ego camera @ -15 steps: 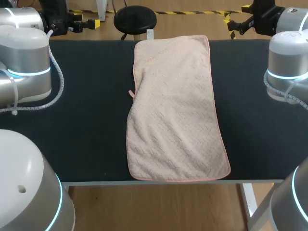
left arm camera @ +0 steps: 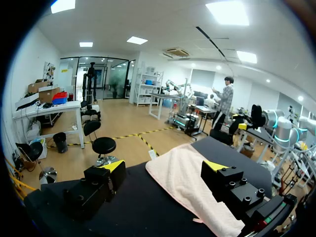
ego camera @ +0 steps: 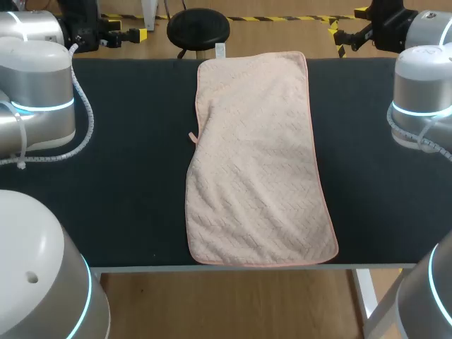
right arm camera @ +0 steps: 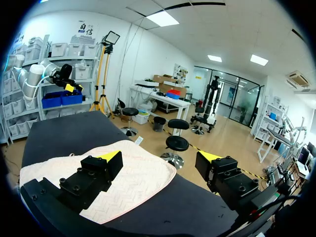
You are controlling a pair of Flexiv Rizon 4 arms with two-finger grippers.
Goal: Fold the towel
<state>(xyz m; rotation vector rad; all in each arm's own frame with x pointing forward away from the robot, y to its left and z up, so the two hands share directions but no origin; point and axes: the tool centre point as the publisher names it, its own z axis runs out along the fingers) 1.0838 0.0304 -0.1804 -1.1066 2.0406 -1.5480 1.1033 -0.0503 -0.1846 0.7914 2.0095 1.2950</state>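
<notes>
Nothing has moved since half a second ago: the towel (ego camera: 258, 162) lies flat and unfolded in the centre of the frame on the bench (ego camera: 127, 176), so I judge the folding has not begun. My left gripper (left arm camera: 164, 167) and right gripper (right arm camera: 160, 158) both stand wide open, touching nothing.

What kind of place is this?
Probably a robot lab or test workshop: a robot's left arm and right arm flank a dark table, with a pink towel spread flat on it.
</notes>
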